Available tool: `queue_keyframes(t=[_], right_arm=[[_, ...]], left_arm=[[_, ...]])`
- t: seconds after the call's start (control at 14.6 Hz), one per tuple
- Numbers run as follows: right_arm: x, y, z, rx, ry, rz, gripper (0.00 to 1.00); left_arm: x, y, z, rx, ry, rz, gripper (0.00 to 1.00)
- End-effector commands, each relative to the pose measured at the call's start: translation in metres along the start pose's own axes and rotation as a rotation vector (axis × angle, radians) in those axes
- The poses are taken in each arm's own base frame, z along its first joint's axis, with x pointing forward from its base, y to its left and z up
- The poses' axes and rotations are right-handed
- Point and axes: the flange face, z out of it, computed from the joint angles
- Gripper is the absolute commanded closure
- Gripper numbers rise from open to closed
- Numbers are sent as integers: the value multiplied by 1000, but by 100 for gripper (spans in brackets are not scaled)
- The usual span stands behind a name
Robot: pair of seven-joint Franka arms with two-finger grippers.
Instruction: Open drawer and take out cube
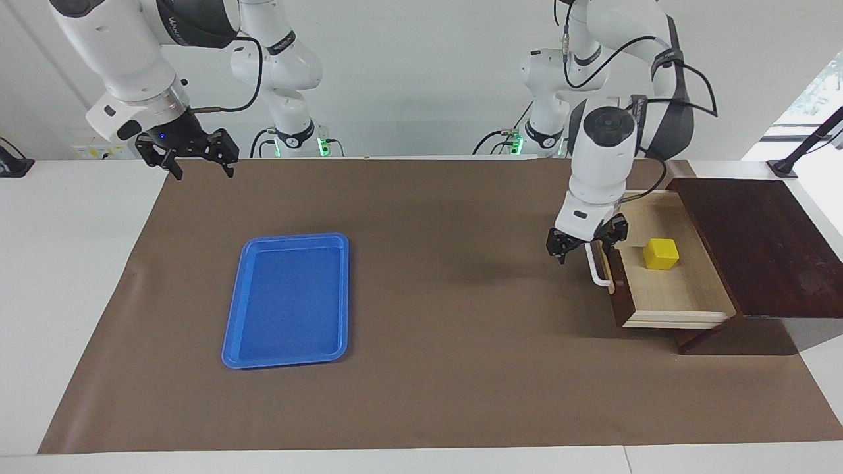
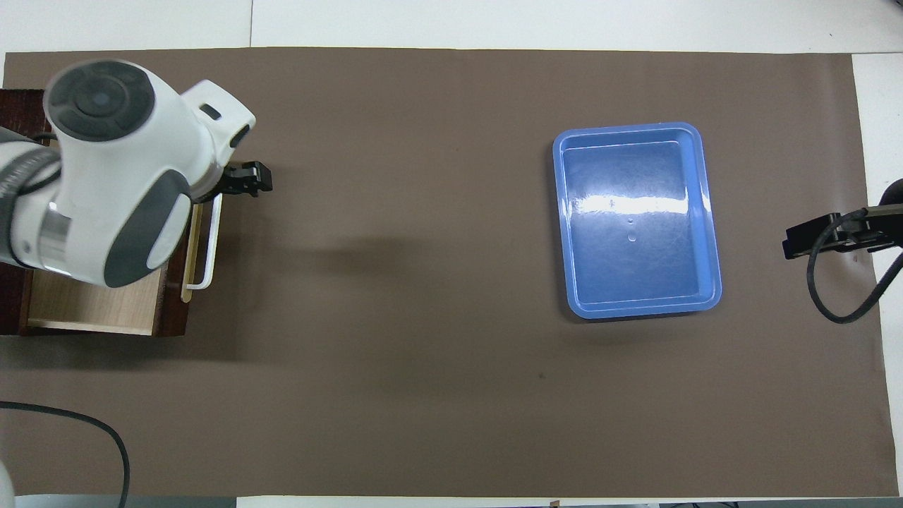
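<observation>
Drawer [image 1: 665,280] pulled out of the dark wooden box [image 1: 757,243] at the left arm's end of the counter [image 1: 72,276], pale interior exposed. Yellow cube [image 1: 660,253] sits inside on the drawer floor, apart from the walls; in the overhead view the left arm's body hides it. White bar handle [image 1: 598,268] on the drawer front faces the middle of the brown mat [image 1: 428,368]. Left gripper [image 1: 586,243] is raised over the drawer front and handle, jaws spread apart, empty, not touching the handle; its fingers [image 2: 255,178] poke out past the wrist in the overhead view. Blue plastic tray [image 1: 288,299] lies empty toward the right arm's end, well apart from the drawer. Right gripper [image 1: 188,153] hangs over the mat's edge at the right arm's end, jaws wide, empty, waiting. Nothing lies between tray and drawer.
</observation>
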Motion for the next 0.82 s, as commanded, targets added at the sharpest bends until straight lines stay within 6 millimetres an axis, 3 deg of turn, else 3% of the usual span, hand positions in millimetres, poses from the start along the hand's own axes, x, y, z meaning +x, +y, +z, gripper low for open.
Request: queue_keyframes(t=[0.0, 0.41, 0.68, 0.75], right_arm=[[-5, 3, -2, -4, 6, -17, 0], [-5, 4, -2, -4, 9, -26, 0], [-6, -2, -2, -5, 3, -67, 0], [-6, -3, -2, -4, 3, -69, 0]], left_arm=[[36, -56, -4, -37, -49, -247, 0], [42, -174, 34, -23, -72, -759, 0], [2, -170, 82, -70, -1, -1025, 0], [-3, -182, 90, -64, -6, -1049, 0]])
